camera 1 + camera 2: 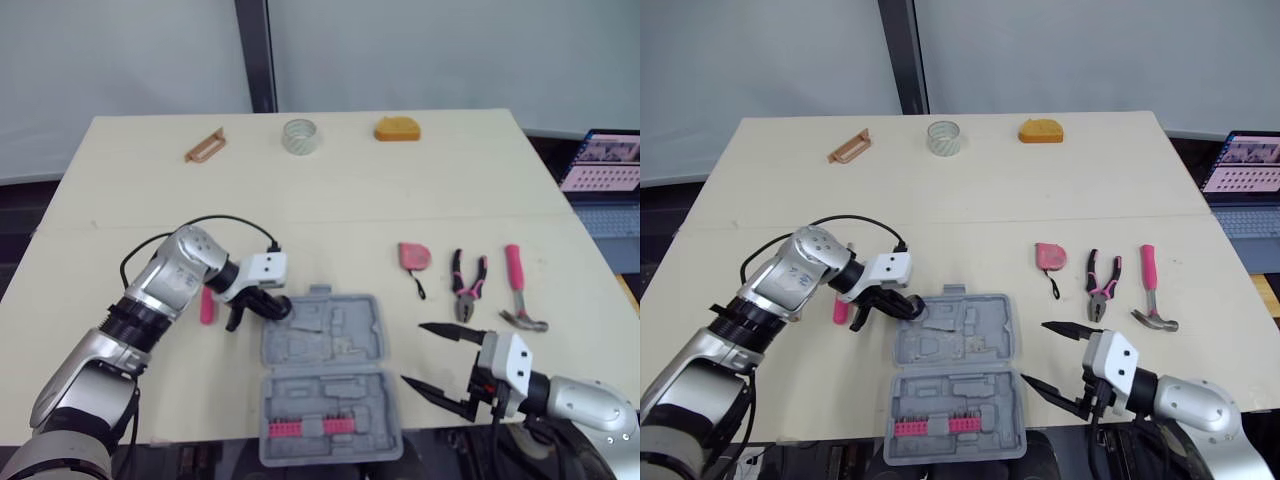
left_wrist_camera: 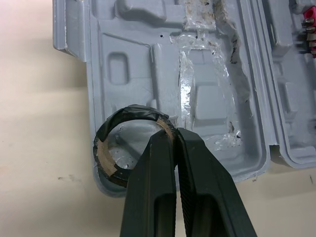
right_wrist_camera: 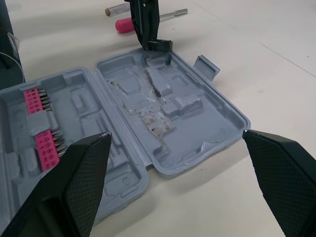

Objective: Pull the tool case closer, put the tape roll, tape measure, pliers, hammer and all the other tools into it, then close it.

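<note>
The grey tool case [image 1: 325, 375] lies open and flat at the near edge of the surface, with a pink row of bits [image 1: 305, 428] in its near half. A black tape roll [image 2: 131, 113] with a brown core is held roughly flat over the case's far-left corner, its rim pinched in the left pincer [image 2: 173, 132]. To the case's right lie a pink tape measure [image 1: 413, 256], pink-handled pliers [image 1: 468, 287] and a pink-handled hammer [image 1: 517, 295], side by side. A pink-handled screwdriver [image 1: 207, 305] lies just left of the case. A clear tape roll [image 1: 299, 136] sits flat near the far edge.

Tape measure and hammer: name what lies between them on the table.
The pliers lie between the tape measure and the hammer, apart from both, as the left eye view shows.
</note>
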You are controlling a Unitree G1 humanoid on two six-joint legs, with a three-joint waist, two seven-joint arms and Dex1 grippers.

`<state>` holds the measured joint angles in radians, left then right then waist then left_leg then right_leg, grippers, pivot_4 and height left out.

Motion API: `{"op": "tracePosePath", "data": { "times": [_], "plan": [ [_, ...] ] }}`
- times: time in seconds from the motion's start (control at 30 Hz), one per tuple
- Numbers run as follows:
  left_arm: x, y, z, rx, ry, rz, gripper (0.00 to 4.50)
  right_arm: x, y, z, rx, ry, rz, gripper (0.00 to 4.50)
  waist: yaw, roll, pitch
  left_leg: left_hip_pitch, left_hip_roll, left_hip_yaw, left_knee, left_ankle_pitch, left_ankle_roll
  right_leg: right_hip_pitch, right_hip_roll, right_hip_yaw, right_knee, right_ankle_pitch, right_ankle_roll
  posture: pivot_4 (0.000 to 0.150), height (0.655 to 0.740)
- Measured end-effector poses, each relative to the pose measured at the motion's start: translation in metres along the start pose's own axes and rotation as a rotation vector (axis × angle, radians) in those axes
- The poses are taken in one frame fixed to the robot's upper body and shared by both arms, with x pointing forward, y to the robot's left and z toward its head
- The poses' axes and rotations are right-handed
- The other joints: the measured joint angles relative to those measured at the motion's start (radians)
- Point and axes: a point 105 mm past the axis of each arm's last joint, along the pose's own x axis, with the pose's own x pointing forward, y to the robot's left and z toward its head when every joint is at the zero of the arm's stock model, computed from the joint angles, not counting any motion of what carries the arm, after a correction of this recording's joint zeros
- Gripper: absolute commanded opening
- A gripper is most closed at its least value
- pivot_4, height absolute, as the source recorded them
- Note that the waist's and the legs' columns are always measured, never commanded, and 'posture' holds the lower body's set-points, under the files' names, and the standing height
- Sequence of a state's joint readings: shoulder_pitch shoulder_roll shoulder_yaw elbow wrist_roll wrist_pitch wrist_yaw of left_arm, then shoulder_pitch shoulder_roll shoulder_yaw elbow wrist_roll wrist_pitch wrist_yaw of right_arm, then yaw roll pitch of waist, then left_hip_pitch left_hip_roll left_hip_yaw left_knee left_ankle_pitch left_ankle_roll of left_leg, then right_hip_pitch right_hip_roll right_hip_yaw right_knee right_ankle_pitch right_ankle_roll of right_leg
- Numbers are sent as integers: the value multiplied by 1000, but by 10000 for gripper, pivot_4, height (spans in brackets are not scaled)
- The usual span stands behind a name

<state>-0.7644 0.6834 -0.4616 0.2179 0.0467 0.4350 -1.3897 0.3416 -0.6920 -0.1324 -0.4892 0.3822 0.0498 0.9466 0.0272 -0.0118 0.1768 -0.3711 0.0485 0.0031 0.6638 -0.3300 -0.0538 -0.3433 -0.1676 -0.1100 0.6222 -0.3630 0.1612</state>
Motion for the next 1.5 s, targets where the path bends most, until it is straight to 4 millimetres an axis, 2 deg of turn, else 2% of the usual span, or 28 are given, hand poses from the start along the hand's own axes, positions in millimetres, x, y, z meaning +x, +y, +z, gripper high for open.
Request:
{"op": "tracePosePath", "data": {
  "times": [0.37,0.47,0.6,0.8,0.97,1.07,1.13,1.3,1.43,1.5],
  "plan": [
    [3,-5,-5,-34,5,-22,590,-1,-1,-1,-2,-1,-3,45000,0,0,0,0,0,0,0,0,0,0,0,0,0,0,0,1500,7349],
    [3,-7,-6,-58,4,-44,9820,-1,-1,-1,-2,0,-4,45000,0,0,0,0,0,0,0,0,0,0,0,0,0,0,0,1500,7349],
    [3,-7,-6,-65,5,-43,29724,-1,-1,-1,-2,0,-4,45000,0,0,0,0,0,0,0,0,0,0,0,0,0,0,0,1500,7349],
    [-4,-5,4,-76,-16,-19,29724,-1,-1,-1,-2,0,-4,45000,0,0,0,0,0,0,0,0,0,0,0,0,0,0,0,1500,7349],
    [-20,-7,18,-95,-76,11,29724,-1,-1,-1,-3,-1,-5,45000,-2,0,0,0,0,0,0,0,0,0,0,0,0,0,0,1500,7349],
    [-28,-9,16,-102,-95,36,21304,-3,-1,-4,2,3,-12,45000,-2,0,0,1,0,0,0,0,0,0,0,0,0,0,0,1500,7349],
    [-28,-11,7,-125,-88,46,12003,-3,-1,-5,2,3,-13,45000,-2,0,0,1,0,0,0,0,0,0,0,0,0,0,0,1500,7349],
    [-17,-14,-8,-118,-98,82,12003,-5,-2,-9,7,7,-21,45000,2,0,0,0,0,0,0,0,0,0,0,0,0,0,0,1500,7349],
    [-12,-9,-4,-61,-153,151,12003,-6,-2,-10,10,9,-25,45000,2,0,0,0,0,0,0,0,0,0,0,0,0,0,0,1500,7349],
    [-3,-8,-1,-47,-202,176,12003,-6,-2,-9,3,4,-25,45000,0,0,0,0,0,0,0,0,0,0,0,0,0,0,0,1500,7349]
  ]
}}
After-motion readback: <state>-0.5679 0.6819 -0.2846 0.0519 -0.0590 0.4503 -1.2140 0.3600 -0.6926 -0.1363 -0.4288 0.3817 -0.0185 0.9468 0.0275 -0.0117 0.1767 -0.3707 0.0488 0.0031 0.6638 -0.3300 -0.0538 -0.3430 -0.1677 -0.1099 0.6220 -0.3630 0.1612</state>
